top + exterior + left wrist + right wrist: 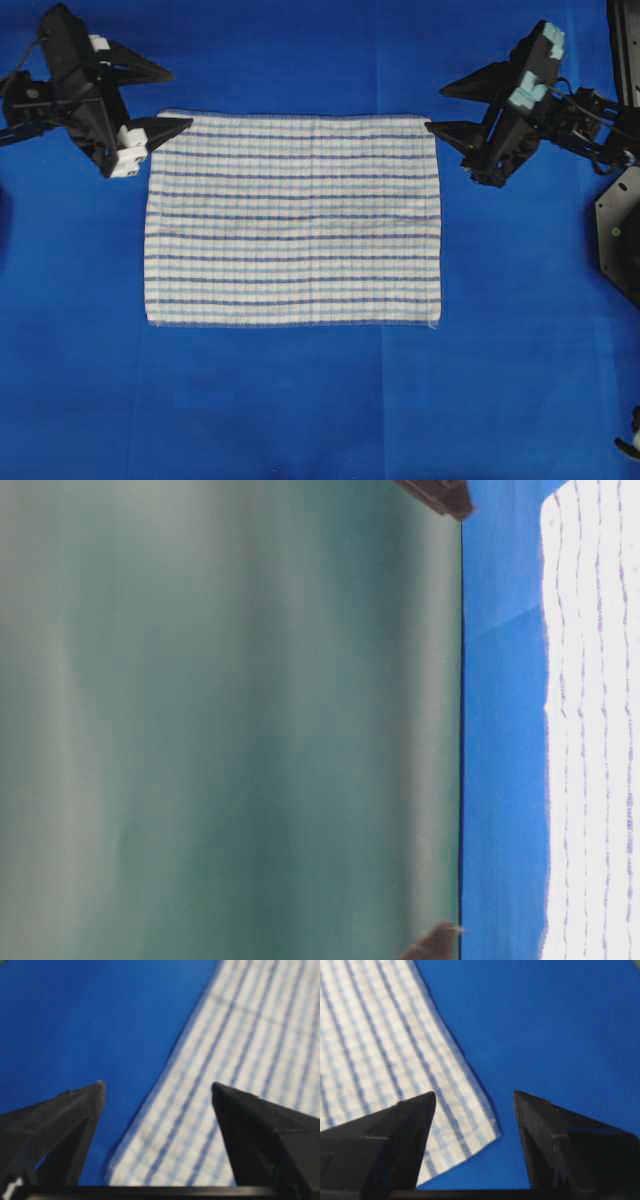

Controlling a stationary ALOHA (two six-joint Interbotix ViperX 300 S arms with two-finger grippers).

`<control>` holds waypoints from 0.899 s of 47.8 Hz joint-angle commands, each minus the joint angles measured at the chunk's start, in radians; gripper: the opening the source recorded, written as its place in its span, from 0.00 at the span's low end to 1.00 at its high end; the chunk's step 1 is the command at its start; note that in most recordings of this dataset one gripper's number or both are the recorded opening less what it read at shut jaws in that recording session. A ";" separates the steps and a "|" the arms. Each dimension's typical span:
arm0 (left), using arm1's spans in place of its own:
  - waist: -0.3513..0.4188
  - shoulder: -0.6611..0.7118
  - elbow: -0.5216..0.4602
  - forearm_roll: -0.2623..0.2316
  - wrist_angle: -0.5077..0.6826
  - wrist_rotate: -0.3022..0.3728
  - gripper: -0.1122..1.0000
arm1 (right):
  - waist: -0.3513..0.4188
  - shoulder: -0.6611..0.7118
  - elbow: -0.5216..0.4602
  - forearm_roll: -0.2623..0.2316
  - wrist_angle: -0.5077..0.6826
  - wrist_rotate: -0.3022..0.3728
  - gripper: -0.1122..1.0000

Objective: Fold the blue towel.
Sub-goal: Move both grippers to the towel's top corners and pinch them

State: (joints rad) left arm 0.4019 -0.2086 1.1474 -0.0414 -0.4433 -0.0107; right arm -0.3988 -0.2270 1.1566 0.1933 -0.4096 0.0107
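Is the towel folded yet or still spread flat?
Spread flat: the towel lies as one full rectangle, all four corners out, no layer doubled over.

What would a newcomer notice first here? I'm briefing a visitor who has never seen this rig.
First the blue towel, a white striped cloth lying flat mid-table on the solid blue sheet. Then the two black arms flanking its far corners: the left pincer and the right pincer, both with jaws apart. Each points at a corner, neither gripping cloth.

A plain blue sheet (300,400) is covering the whole surface, while a blurred grey-green wall (230,720) is standing behind it.
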 commanded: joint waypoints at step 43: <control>0.052 0.252 0.009 -0.018 -0.072 -0.040 0.32 | 0.000 0.284 -0.057 0.083 -0.143 -0.002 0.35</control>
State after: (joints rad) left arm 0.4525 0.0506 1.1582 -0.0568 -0.5200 -0.0460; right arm -0.3988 0.0644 1.1091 0.2746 -0.5430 0.0123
